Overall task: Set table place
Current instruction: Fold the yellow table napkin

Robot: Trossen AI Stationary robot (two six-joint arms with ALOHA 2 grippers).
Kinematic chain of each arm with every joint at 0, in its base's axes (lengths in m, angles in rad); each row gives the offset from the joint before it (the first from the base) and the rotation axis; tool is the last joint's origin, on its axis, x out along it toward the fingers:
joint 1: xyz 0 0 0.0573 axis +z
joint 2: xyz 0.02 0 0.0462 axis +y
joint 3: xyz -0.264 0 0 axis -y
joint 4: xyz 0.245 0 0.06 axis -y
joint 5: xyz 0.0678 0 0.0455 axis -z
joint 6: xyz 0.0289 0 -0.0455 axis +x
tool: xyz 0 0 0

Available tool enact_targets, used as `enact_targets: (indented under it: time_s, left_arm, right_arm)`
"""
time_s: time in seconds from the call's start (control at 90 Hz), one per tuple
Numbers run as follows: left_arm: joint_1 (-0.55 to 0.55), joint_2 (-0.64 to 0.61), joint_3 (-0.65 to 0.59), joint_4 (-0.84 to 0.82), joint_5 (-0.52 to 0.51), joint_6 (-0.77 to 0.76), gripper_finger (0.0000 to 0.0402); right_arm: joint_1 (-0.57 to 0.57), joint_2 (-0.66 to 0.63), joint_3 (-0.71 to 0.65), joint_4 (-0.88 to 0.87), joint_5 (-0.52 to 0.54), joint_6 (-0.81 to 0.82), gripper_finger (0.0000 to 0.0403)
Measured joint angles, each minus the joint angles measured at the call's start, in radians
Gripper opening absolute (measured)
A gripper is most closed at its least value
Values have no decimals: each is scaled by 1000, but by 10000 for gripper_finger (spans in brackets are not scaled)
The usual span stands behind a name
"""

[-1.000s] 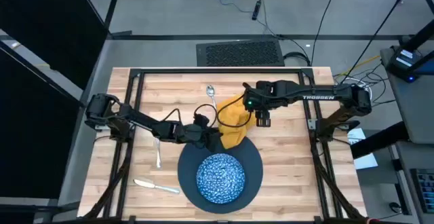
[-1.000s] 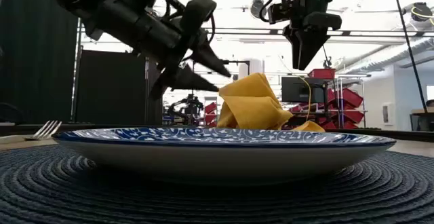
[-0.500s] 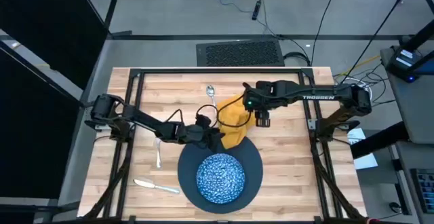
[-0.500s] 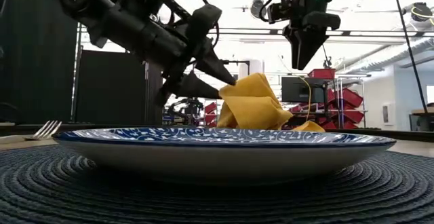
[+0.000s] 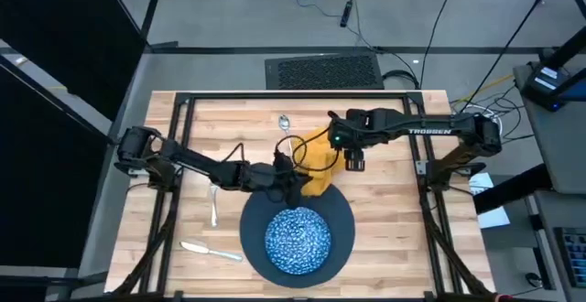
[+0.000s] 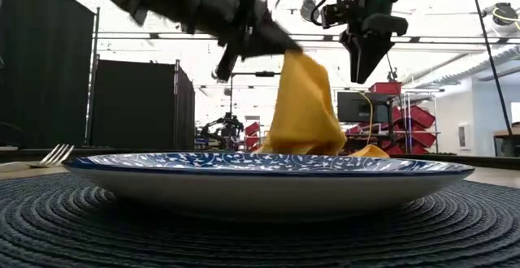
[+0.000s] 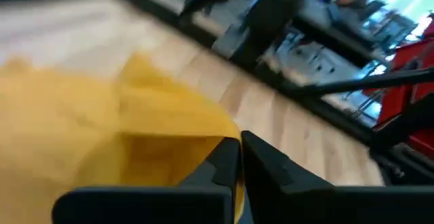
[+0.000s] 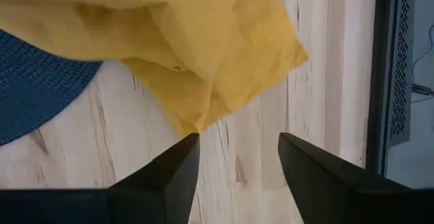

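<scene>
A mustard-yellow napkin (image 5: 318,156) lies bunched on the table (image 5: 385,210), just beyond the round dark placemat (image 5: 343,212). On the mat sits a blue-and-white speckled plate (image 5: 298,238). My left gripper (image 5: 297,177) is shut on the napkin's near-left part and holds it raised (image 6: 302,97). To the napkin's right, my right gripper (image 5: 355,163) hovers open above the table (image 8: 237,157). A fork (image 5: 212,206) and a knife (image 5: 209,250) lie at the left, and a spoon (image 5: 285,124) lies beyond the napkin. My left gripper pinches a raised fold of the napkin (image 7: 215,134) between its two fingers, coming in from the table's left and slanting down. The cloth hangs below the fingertips in a tall bunch (image 6: 296,65). Its lower part (image 6: 313,142) rests on the table behind the plate.
Black frame bars (image 5: 293,96) run around the table's far edge and down both sides. Bare wood lies to the right of the placemat (image 5: 385,229) and at the near left around the knife.
My left gripper has moved toward the napkin, shut on it and risen. The napkin's gripped part has been pulled up from a low crumple into a tall hanging bunch, while its lower end stays on the table.
</scene>
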Motion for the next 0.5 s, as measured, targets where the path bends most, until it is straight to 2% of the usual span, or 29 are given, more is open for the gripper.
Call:
enact_targets:
  time_s: [0.167, 0.3, 0.389, 0.5]
  left_arm:
    - [22, -147, 20, -22, -1, 143, 0]
    - [46, -297, 21, -102, -105, 183, 0]
    - [60, -371, 20, -151, -187, 186, 0]
    - [79, -418, 20, -190, -202, 186, 0]
  right_arm:
    - [4, -48, 0, 0, 1, 12, 192]
    - [41, -148, -20, 67, -8, 48, 192]
    - [89, -249, -105, 243, -93, 35, 192]
    - [138, -376, -292, 550, -189, 29, 192]
